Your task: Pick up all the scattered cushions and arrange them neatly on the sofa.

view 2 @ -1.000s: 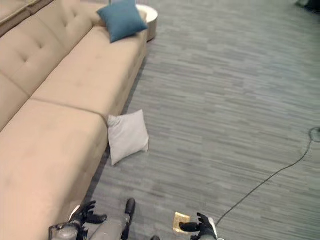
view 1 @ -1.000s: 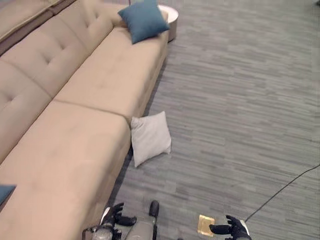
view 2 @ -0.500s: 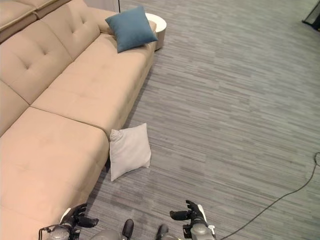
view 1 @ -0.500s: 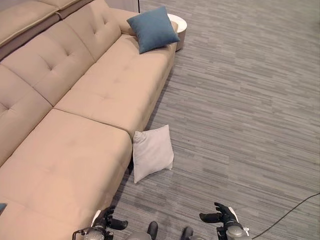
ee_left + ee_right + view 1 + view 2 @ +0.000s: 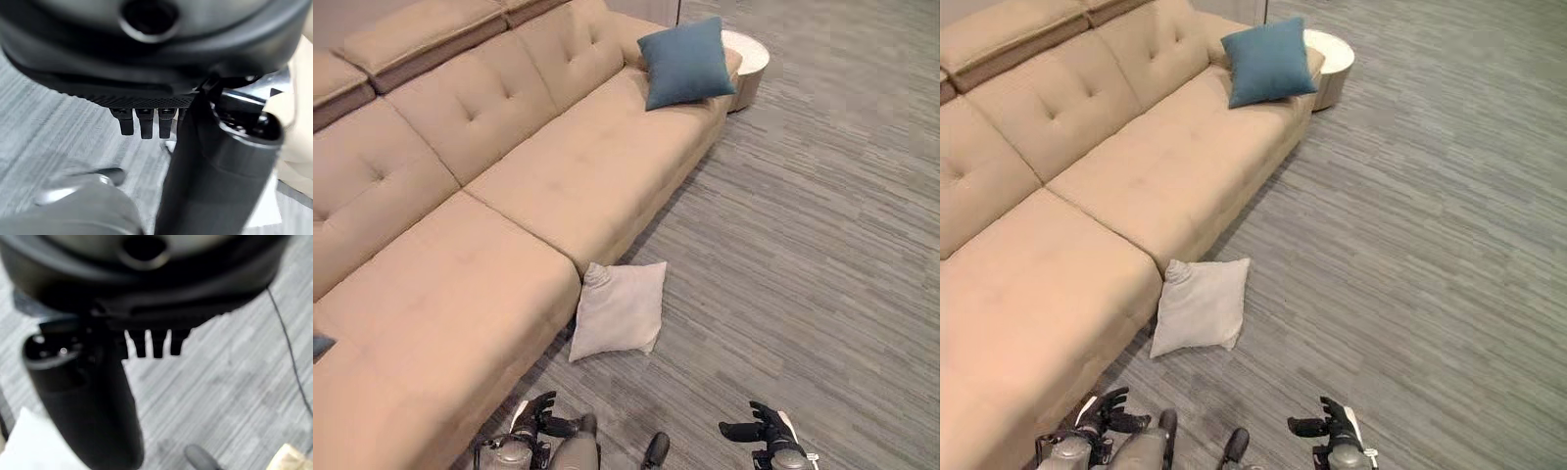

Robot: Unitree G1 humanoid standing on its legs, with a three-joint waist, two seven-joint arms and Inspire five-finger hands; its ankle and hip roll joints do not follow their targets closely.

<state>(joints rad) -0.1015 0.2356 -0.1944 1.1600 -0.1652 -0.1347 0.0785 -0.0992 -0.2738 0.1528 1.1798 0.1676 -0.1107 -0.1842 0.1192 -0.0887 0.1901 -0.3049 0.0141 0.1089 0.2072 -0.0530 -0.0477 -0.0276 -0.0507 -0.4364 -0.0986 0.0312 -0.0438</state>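
My left hand (image 5: 540, 423) and right hand (image 5: 759, 432) hang low, fingers relaxed, holding nothing. The pale cushion (image 5: 619, 309) lies on the floor against the sofa (image 5: 509, 255) (blue cushion (image 5: 683, 63) already seated far off). Approaching; next I must reach down for it.

Open carpet (image 5: 822, 255) is seen to the right and far side, with nothing standing on it. The left is walled off by the sofa (image 5: 460, 294). A pale cushion (image 5: 619, 310) is propped on the floor against the sofa's front edge, just beyond the left hand (image 5: 540, 421). At the far end, a blue cushion (image 5: 685, 62) and a round table (image 5: 747, 61) are found.
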